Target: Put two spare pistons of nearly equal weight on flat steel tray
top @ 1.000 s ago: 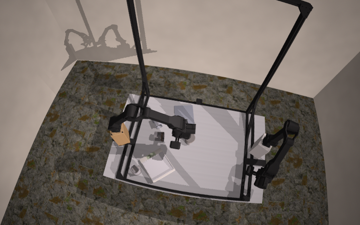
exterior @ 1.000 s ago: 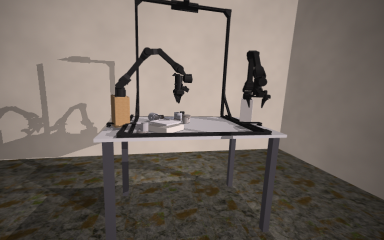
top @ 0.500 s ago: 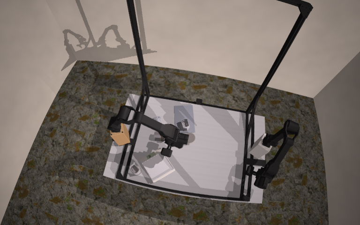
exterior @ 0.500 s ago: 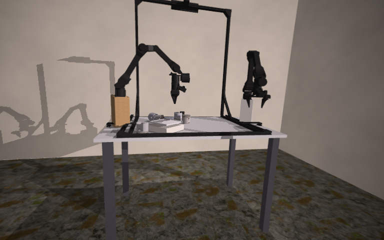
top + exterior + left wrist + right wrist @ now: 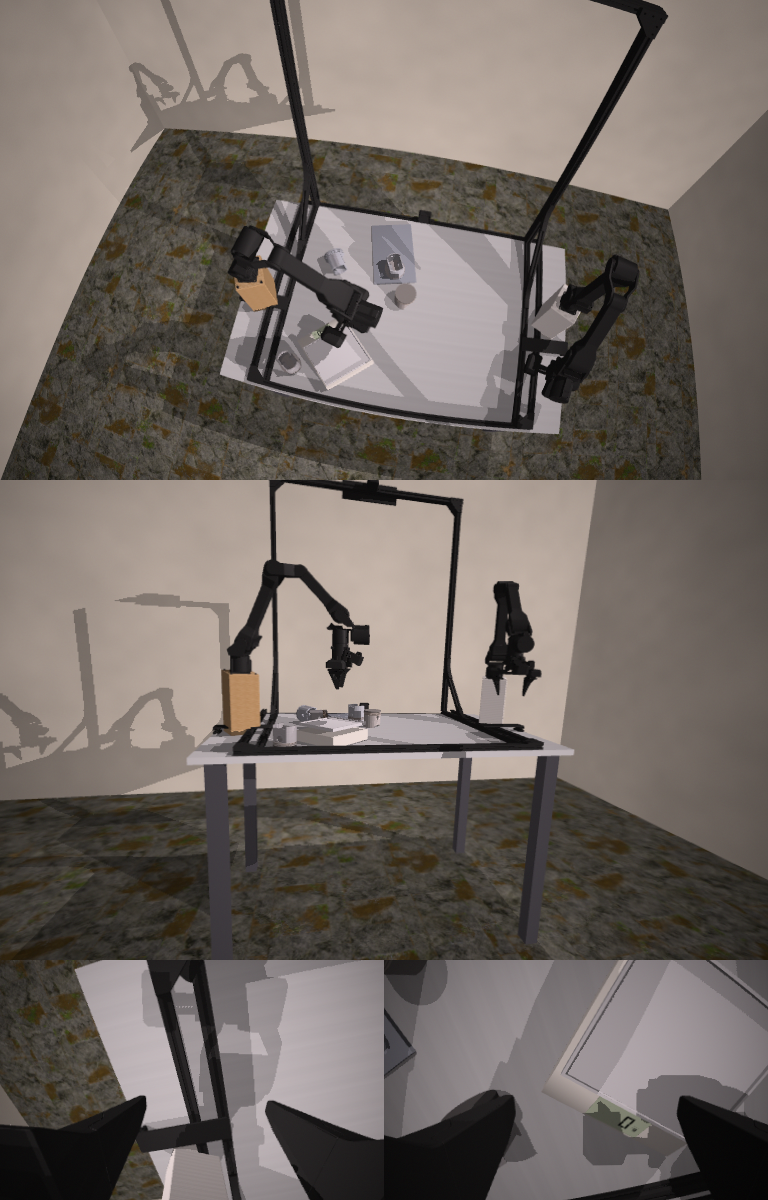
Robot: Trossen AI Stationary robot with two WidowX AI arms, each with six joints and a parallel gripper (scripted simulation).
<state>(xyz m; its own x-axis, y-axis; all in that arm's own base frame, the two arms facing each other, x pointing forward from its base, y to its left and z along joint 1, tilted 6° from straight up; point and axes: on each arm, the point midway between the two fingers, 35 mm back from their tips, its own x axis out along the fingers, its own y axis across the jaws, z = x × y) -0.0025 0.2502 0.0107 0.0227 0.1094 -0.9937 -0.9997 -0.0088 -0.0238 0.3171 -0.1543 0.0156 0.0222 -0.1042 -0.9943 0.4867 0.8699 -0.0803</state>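
Observation:
A silver piston [image 5: 401, 267] [image 5: 352, 710] stands open end up on the grey-blue tray [image 5: 387, 237] [image 5: 395, 1059]. A brownish piston [image 5: 405, 294] [image 5: 372, 717] stands beside the tray. A silver piston [image 5: 335, 260] [image 5: 304, 712] lies on its side left of the tray in the top view. Another piston [image 5: 289, 361] [image 5: 284, 735] stands beside the scale. A darker piston [image 5: 320, 713] shows small behind the scale and is hidden by the right arm in the top view. My right gripper [image 5: 338, 687] [image 5: 596, 1105] is open and empty, high above the scale's display edge. My left gripper [image 5: 511, 693] [image 5: 207, 1103] is open and empty in the air.
The white scale [image 5: 346, 375] [image 5: 345, 738] [image 5: 570, 1089] has a green display [image 5: 625, 1122] showing "0." as far as it is visible. Black frame rails [image 5: 396, 408] [image 5: 182, 1067] border the table. The white base block [image 5: 552, 316] [image 5: 492, 700] stands under the left arm.

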